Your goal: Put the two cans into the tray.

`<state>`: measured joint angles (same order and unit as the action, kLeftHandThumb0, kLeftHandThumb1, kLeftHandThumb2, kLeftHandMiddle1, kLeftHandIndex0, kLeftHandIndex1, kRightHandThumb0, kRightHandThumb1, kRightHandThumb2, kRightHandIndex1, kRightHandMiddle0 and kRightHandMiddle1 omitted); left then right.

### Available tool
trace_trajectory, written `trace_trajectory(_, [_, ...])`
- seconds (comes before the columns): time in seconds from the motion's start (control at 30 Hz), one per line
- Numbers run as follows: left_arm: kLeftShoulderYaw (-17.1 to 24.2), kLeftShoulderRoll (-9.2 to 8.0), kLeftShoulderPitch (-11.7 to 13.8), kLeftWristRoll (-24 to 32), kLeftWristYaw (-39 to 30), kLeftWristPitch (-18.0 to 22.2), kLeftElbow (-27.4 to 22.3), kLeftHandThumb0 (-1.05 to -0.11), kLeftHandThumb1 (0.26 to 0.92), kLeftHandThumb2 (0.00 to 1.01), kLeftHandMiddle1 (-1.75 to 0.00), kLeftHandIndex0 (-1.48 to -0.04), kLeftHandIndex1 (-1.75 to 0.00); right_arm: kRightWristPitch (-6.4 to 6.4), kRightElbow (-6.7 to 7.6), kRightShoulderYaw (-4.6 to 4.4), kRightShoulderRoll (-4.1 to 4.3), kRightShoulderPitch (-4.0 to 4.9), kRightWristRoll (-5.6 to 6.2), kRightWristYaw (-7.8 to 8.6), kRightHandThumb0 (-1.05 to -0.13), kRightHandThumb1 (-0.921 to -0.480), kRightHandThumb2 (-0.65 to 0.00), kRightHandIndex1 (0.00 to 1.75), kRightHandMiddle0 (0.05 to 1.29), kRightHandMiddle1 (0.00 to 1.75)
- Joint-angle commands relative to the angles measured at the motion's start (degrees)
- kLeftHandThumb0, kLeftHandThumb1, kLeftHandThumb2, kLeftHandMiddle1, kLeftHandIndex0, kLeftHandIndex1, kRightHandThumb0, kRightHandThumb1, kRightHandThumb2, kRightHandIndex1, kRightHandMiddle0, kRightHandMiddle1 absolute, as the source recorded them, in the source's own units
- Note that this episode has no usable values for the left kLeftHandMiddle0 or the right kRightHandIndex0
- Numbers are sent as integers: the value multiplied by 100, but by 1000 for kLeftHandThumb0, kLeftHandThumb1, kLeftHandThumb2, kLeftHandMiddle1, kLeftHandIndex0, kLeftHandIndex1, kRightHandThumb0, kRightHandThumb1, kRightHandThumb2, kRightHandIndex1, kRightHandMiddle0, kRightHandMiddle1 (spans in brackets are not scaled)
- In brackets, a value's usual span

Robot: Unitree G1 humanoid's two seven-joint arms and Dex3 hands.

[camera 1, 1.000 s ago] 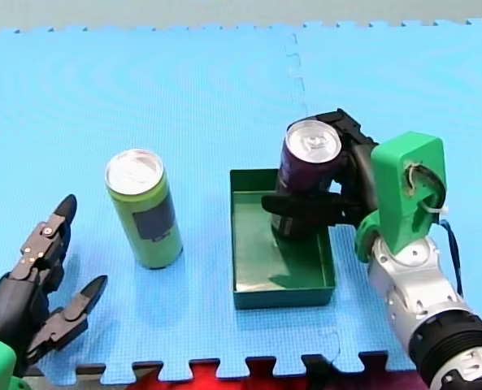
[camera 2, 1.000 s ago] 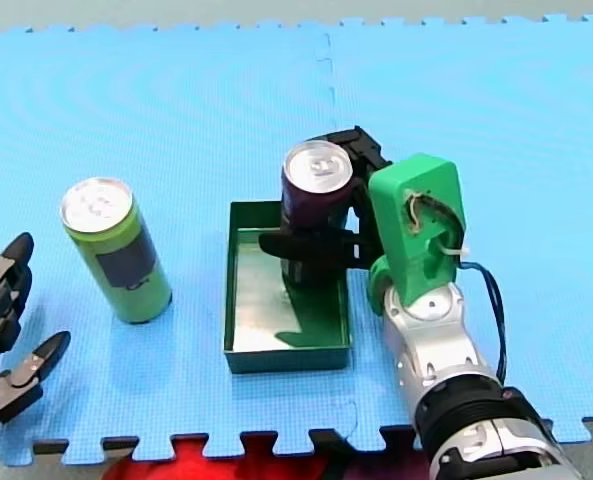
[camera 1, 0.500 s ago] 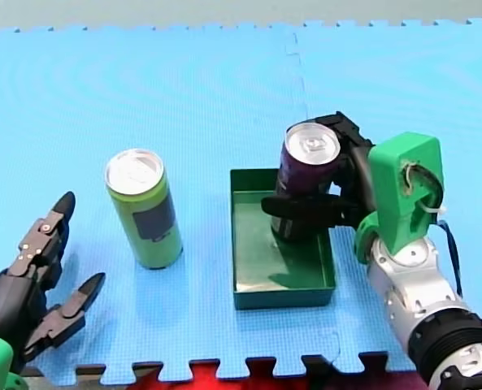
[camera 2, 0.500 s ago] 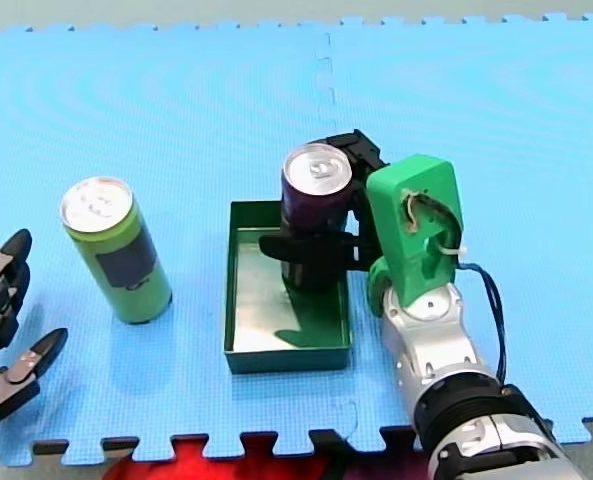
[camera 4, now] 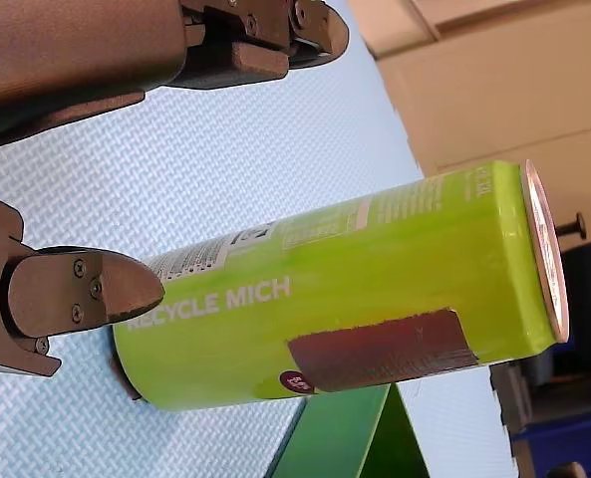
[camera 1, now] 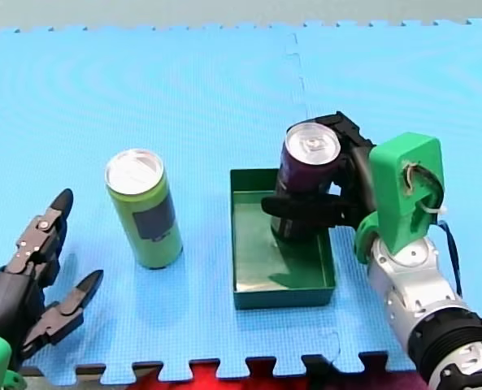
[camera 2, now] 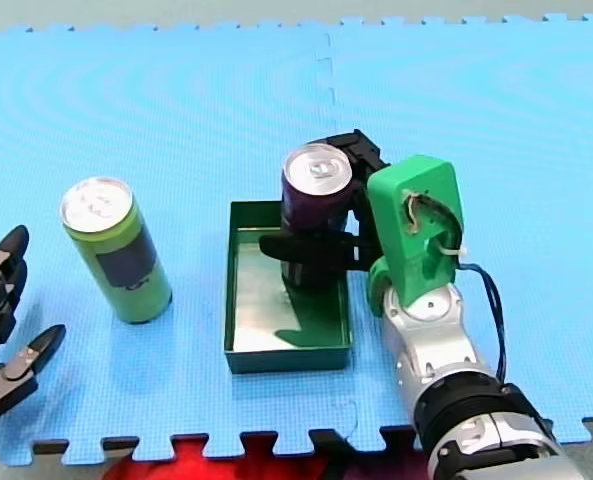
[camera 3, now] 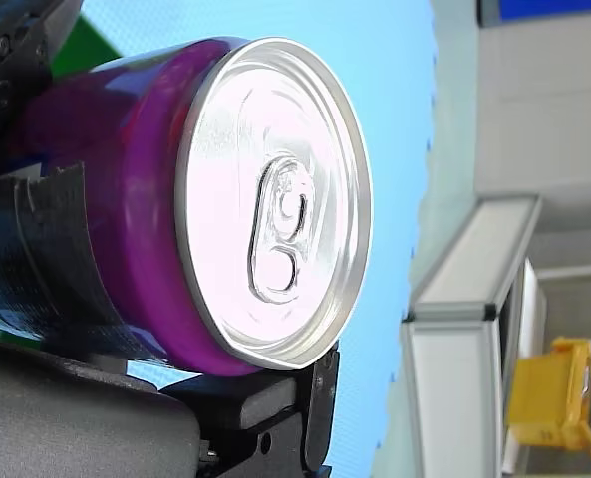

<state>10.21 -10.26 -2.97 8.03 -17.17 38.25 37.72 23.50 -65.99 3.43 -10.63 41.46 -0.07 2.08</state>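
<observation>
While right hand (camera 1: 348,185) clasps purple aluminium can (camera 1: 306,175) mid-body over green rectangular tray (camera 1: 281,297), left hand (camera 1: 31,280) empty, unclenched, near lime-green aluminium can (camera 1: 147,215): smooth, thin-walled, probably slippery; take mid-wall, gently.

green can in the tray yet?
No: the green can stands on the blue mat left of the tray, the left hand near it holding nothing; the right hand grips the purple can at the tray.

The right hand (camera 1: 346,191) has black fingers (camera 1: 299,205), a green wrist housing (camera 1: 403,187) with a white zip tie (camera 1: 432,213), a black cable (camera 1: 453,253) and a silver forearm (camera 1: 407,286). The left hand (camera 1: 25,288) is black with small screws (camera 1: 43,226).
</observation>
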Motion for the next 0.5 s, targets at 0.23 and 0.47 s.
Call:
trace_trajectory(0.23, [17,-51,8,12,7,10,-44,-1048,921,406,-1,-134,0,128,2,41,6,34,27,33,-506,-768,0,1746,574,1746])
trace_trajectory(0.47, [8,-44,15,0,23,6,-80,-1048,921,407,-1,-136,-1,213,5,53,-9,9,23,19,-517,-769,-1,1746,554,1746])
